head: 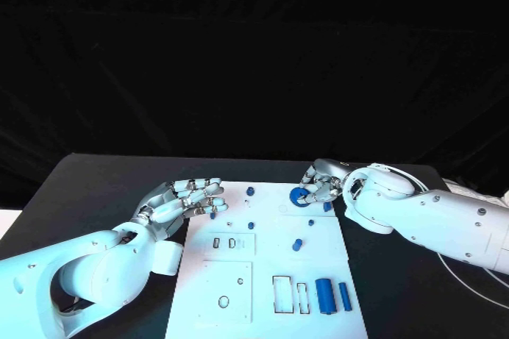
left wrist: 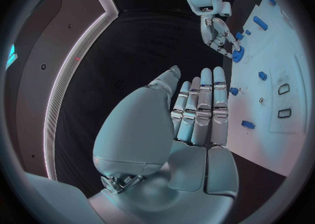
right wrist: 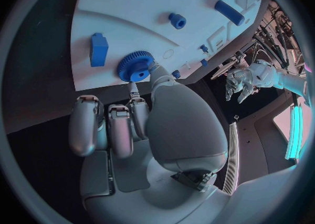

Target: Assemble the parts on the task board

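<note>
the right hand (head: 321, 181) pinches a blue gear (head: 298, 197) at the far edge of the white board (head: 265, 280); the left hand (head: 189, 198), released, hovers beside the board.

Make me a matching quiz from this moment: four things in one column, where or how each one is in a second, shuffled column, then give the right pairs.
Things
1. left hand
2. right hand
3. blue gear
4. two blue cylinders

States
A. lying side by side at the task board's near end
B. fingers on the gear
C. holding nothing, fingers apart, at the board's left edge
D. on the board's far end, under the fingers

Pairs: 1-C, 2-B, 3-D, 4-A
</note>
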